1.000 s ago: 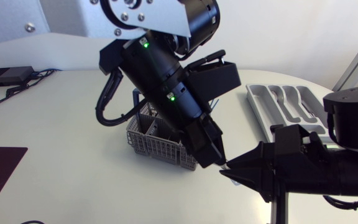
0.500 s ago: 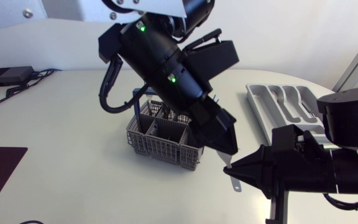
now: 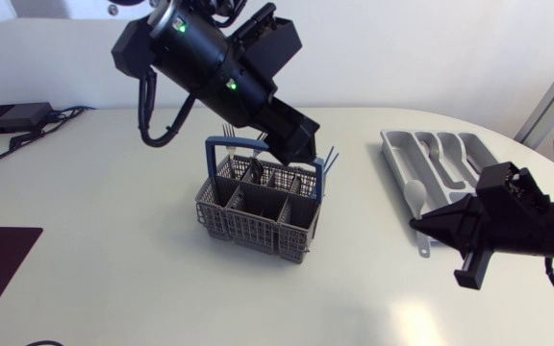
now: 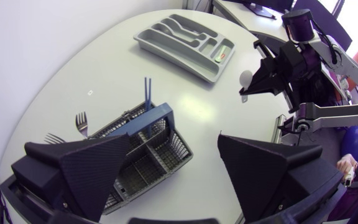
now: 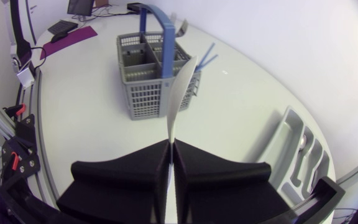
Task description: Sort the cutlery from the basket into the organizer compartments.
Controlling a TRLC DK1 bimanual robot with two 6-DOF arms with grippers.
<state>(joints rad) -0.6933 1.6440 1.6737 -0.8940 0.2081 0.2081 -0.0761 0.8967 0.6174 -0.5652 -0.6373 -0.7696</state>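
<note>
The right hand [image 3: 417, 224] is clamped flat on the handle of a spoon [image 3: 414, 192]. It holds the spoon above the bench [image 3: 113, 250], just left of the organizer [image 3: 393, 154] at the far right. The bowl points far and the handle's tail pokes out on the near side of the fingers. The step in hand looks like carrying the spoon over and laying it in its compartment.

To do that well, the arm should move right until the spoon hangs over a long slot, not over the rim or a divider. The wrist should turn so the spoon lies along that slot, since the right wrist view shows it edge-on. It should then come down low enough that the bowl almost rests on the slot floor before the fingers part. A release from higher up would probably let the spoon bounce or bridge two slots. Which slot suits spoons cannot be read surely from here, so the moulded shapes are the guide.

The left hand [image 4: 174, 140] hangs wide and empty over the basket [image 3: 221, 213] in the middle of the bench, where forks [image 4: 79, 122] stand. It is well apart from the right arm's path.
</note>
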